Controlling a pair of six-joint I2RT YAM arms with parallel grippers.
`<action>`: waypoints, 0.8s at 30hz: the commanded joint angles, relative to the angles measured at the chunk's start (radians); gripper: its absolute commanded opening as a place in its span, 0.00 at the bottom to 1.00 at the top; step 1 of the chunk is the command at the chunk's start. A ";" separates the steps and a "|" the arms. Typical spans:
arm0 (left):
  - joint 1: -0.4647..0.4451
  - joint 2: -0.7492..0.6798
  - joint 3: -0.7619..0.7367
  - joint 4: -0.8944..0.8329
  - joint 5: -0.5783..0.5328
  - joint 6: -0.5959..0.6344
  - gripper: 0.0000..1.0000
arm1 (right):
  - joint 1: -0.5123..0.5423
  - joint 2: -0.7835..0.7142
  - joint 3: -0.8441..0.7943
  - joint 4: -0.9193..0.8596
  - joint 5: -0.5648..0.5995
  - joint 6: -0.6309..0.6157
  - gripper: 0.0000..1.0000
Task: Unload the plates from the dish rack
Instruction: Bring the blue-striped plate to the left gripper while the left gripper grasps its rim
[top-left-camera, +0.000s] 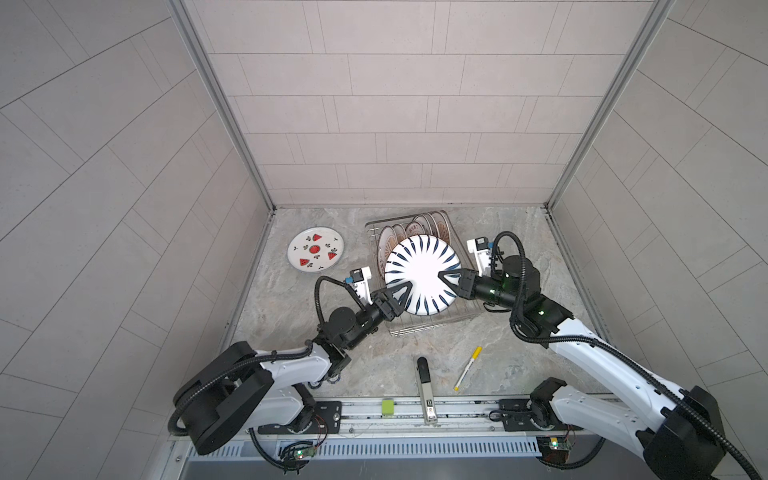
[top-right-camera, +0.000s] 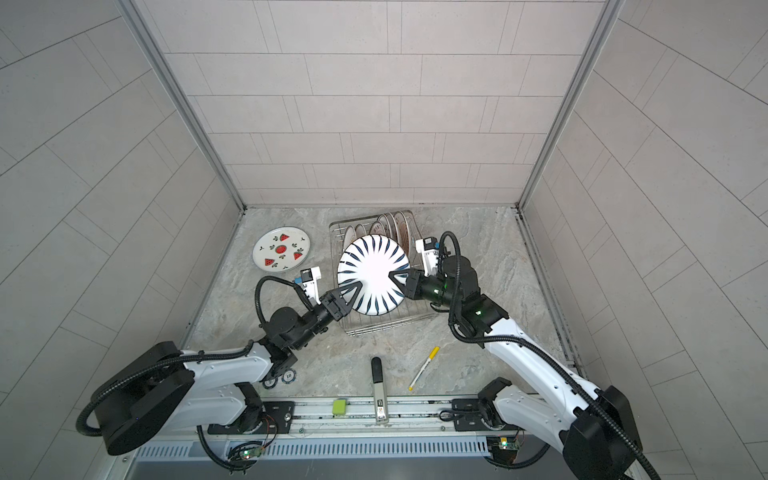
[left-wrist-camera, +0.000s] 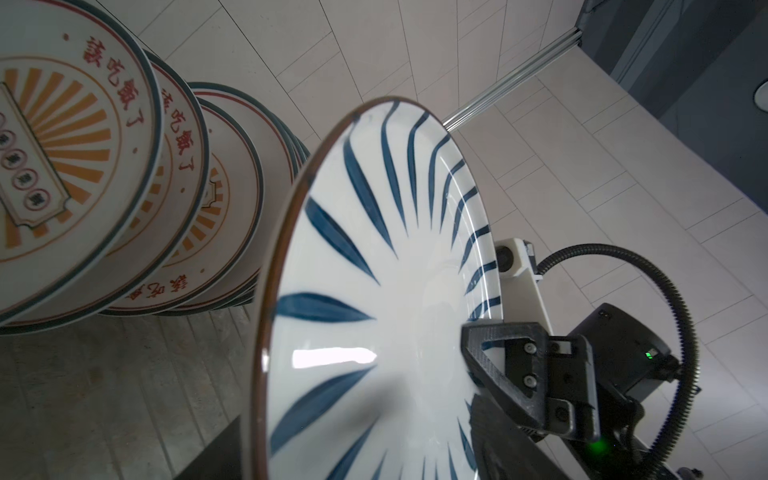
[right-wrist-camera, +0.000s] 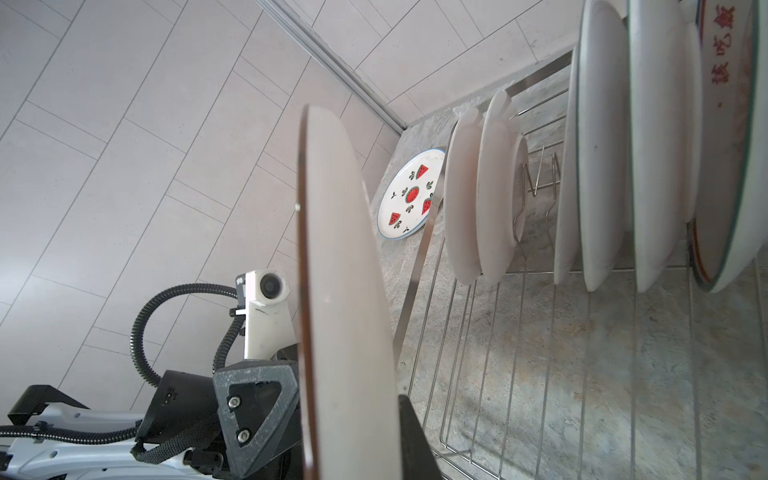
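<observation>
A white plate with dark blue radial stripes (top-left-camera: 422, 278) (top-right-camera: 372, 272) hangs tilted above the dish rack (top-left-camera: 415, 328) (top-right-camera: 374, 326). My right gripper (top-left-camera: 442, 277) (top-right-camera: 392, 276) (right-wrist-camera: 353, 449) is shut on its right rim. My left gripper (top-left-camera: 405, 297) (top-right-camera: 353, 293) (left-wrist-camera: 353, 453) stands open astride the plate's left rim, one finger over each face (left-wrist-camera: 374, 291). Several plates (top-left-camera: 411, 230) (left-wrist-camera: 83, 166) (right-wrist-camera: 602, 145) with red characters and orange sunbursts stand on edge at the rack's far end. A watermelon plate (top-left-camera: 316, 249) (top-right-camera: 281, 249) (right-wrist-camera: 409, 195) lies flat on the table left of the rack.
Near the front edge lie a yellow-capped marker (top-left-camera: 468, 368), a black and silver tool (top-left-camera: 424, 386) and a green block (top-left-camera: 387, 406). Two small chips (top-right-camera: 278, 379) sit under the left arm. Tiled walls close in the table at the back and on both sides.
</observation>
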 joint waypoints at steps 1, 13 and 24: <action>0.003 0.002 0.028 0.078 0.013 -0.089 0.73 | -0.010 -0.006 0.015 0.180 -0.043 0.068 0.00; 0.000 0.030 0.028 0.078 -0.019 -0.170 0.23 | -0.013 0.076 0.010 0.211 -0.051 0.082 0.00; 0.010 0.086 0.028 0.081 -0.179 -0.222 0.04 | 0.002 0.074 0.000 0.140 0.000 0.020 0.20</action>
